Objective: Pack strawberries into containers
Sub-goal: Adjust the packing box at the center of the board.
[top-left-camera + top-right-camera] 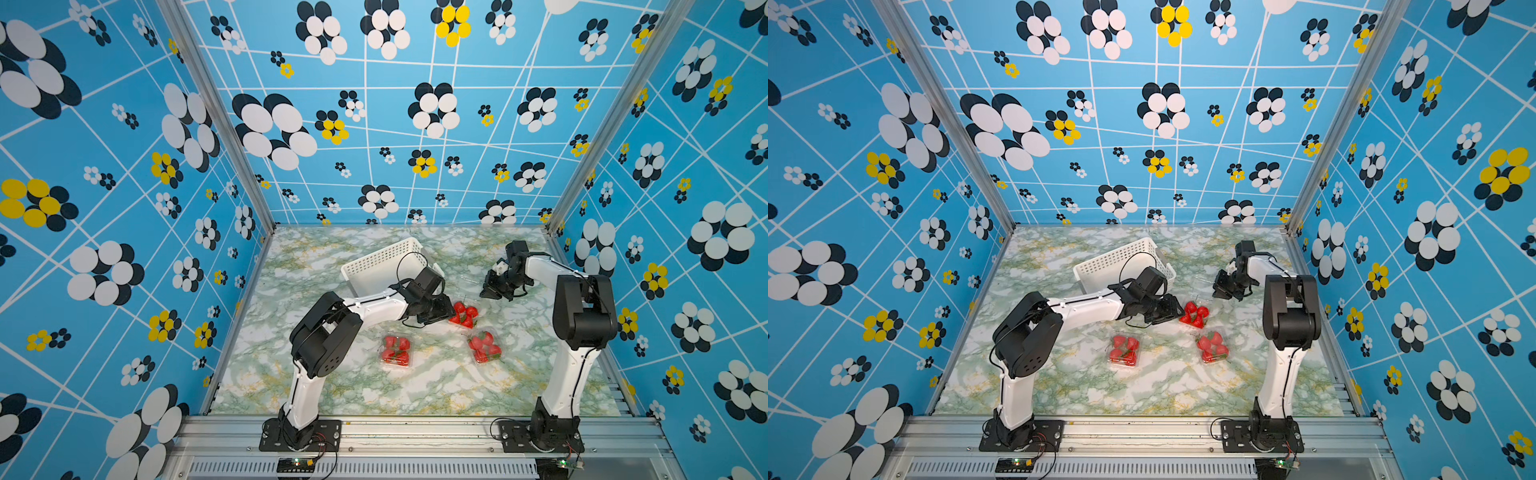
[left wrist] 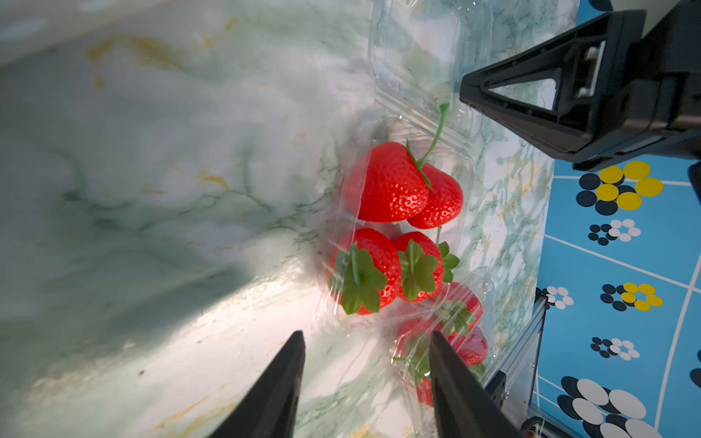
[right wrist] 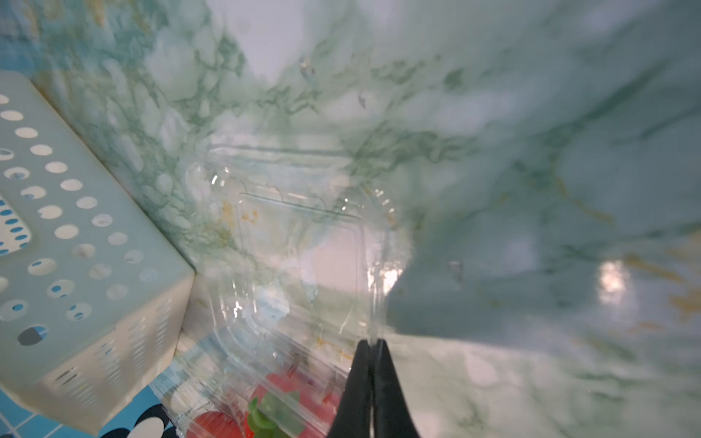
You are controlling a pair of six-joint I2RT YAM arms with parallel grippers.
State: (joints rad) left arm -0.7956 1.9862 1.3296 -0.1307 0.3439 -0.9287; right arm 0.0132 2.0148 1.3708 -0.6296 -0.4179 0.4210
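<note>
Clear plastic lid sits pinched in the right end effector, we judge to close over the strawberries. The left end effector hovers half-open and empty beside them.

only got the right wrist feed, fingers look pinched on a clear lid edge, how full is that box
Observer: Full. The left wrist view shows four strawberries in that open container.
Operator: where's the left gripper
Observer: The left gripper sits close beside that same container, jaws open, holding nothing.
Operator: other boxes done
Observer: In both top views, the container nearer the left arm and the container nearer the right arm each hold strawberries under what look like shut lids.
</note>
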